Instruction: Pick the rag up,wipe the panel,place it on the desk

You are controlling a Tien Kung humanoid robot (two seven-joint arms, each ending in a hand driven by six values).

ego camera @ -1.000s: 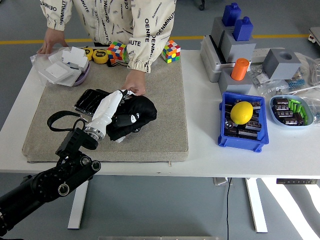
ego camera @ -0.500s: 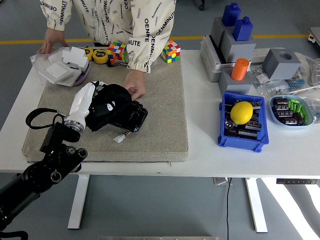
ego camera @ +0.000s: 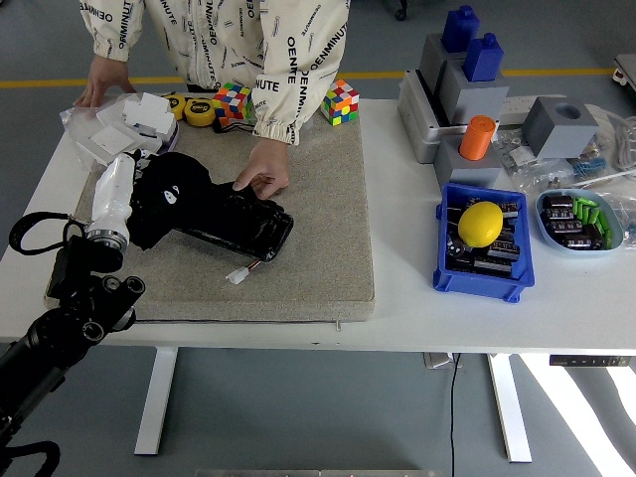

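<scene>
The black rag lies bunched over the left end of the glossy black panel, which rests on the grey felt mat. My left hand, white with a black forearm, is shut on the rag at the mat's left side. A person across the table presses a hand on the panel's far edge. A small white connector on a wire sticks out from the panel's near side. My right hand is out of the picture.
The person's other hand rests on a plastic bag of white boxes at the far left. Two Rubik's cubes stand on the mat, at its far edge. Right of it are a blue bin holding a lemon, grey blocks and a parts tray.
My left hand has dragged the rag leftward across the panel, from the mat's middle to its left side, uncovering the panel's right part. The person's hand has stayed on the panel.
</scene>
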